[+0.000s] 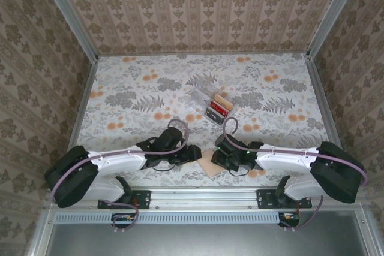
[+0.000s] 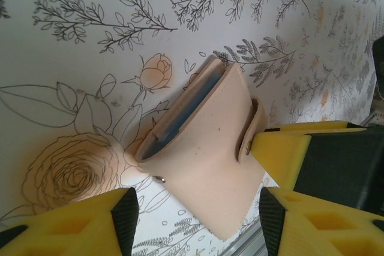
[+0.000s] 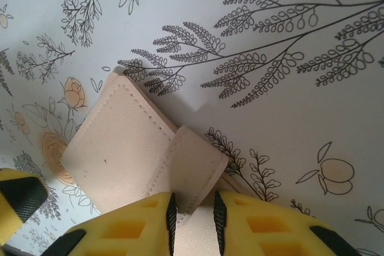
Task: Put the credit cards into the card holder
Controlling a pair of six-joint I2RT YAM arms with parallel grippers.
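Yellow fingers (image 3: 144, 226) of your right gripper (image 3: 193, 205) sit at 6 o'clock in the right wrist cam. They're part open at the flap (image 3: 192, 172) of the card holder (image 3: 120, 148), with a clear gap between them, so can't tell if that tool is clamped on the holder. Holder body runs off toward 10 o'clock over the floral tabletop (image 3: 270, 28). Its mouth is hidden from this side. At 8 o'clock a yellow-and-black tip of the other tool pokes in, cut off by the frame edge.

Left wrist cam gives you what that one can't:
- Holder mouth gapes toward 11 o'clock w/ blue-grey inside; lining or card, can't tell.
- A snap stud (image 2: 159, 178) sits on the front.
- The flap is at 3 o'clock, where a right finger reaches it.
- Left gripper (image 2: 195, 220) has its fingers well apart at 6 o'clock, holder's lower corner btwn them. Can't tell if either pad touches.

Top cam: both grippers meet nose to nose over the holder, near the table's 6 o'clock edge, and the holder is only partly covered. Clear plastic tray (image 1: 201, 88) lies at 12 o'clock from it, well apart. The credit cards are in the tray: orange-tan card (image 1: 222, 101), red card (image 1: 217, 110), dark card (image 1: 210, 116). They're too small to tell how they overlap.
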